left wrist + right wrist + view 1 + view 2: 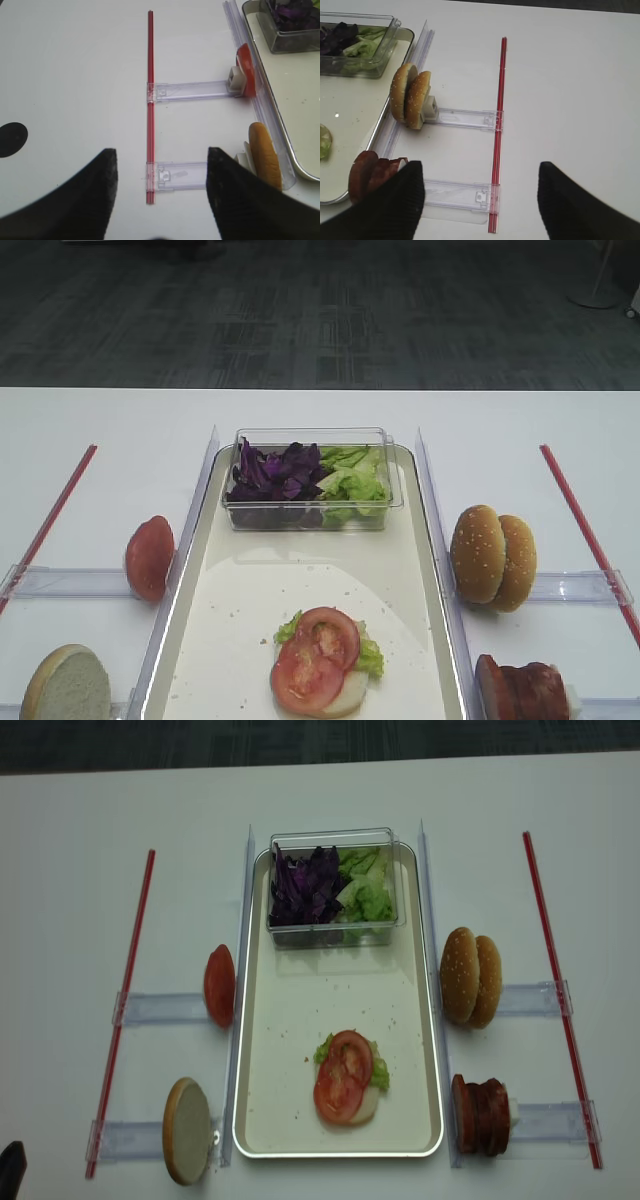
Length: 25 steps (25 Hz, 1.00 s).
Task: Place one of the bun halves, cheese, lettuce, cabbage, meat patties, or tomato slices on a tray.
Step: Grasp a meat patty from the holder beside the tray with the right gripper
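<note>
On the cream tray (250, 630) lies a stack: a pale bun half (348, 698), lettuce (371, 658) and two tomato slices (315, 655) on top. Sesame bun halves (492, 555) stand in a holder on the right, with meat patties (520, 690) nearer the front. Another tomato slice (149, 557) and a cut-faced bun half (67, 685) stand on the left. Cabbage (275, 472) and more lettuce (355, 475) fill a clear tub. My right gripper (480, 172) hangs open beside the patties (370, 172). The left gripper (162, 155) is open beside the bun half (264, 155). No cheese shows.
The clear tub (310, 518) sits at the tray's far end. Clear plastic holder rails (575, 587) and red strips (580, 520) flank the tray on both sides. A red strip (499, 125) runs under the right gripper and another (150, 100) under the left.
</note>
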{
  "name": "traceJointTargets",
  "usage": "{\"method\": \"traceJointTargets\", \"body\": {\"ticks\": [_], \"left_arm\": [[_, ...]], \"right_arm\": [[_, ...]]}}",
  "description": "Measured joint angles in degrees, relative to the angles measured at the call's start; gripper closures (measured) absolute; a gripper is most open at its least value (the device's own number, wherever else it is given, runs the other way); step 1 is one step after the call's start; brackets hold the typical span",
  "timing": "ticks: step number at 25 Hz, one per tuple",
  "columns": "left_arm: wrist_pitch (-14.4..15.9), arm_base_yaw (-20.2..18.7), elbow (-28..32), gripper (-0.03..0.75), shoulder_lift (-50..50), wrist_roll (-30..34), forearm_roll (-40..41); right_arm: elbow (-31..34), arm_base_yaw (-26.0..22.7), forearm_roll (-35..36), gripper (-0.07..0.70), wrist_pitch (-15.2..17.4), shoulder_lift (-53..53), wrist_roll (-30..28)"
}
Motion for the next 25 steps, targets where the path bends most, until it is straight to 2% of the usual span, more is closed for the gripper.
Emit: {"method": "traceJointTargets", "body": {"ticks": [20, 25], "left_arm": [[0.0, 0.0, 0.0, 0.349, 0.0, 0.0, 0.0], [0.0, 0.0, 0.0, 0.349, 0.0, 0.0, 0.0]], "right_arm": [[0.0, 0.0, 0.0, 0.122, 0.0, 0.1, 0.0], [0.0, 0.0, 0.6, 0.122, 0.0, 4.9, 0.0]]}}
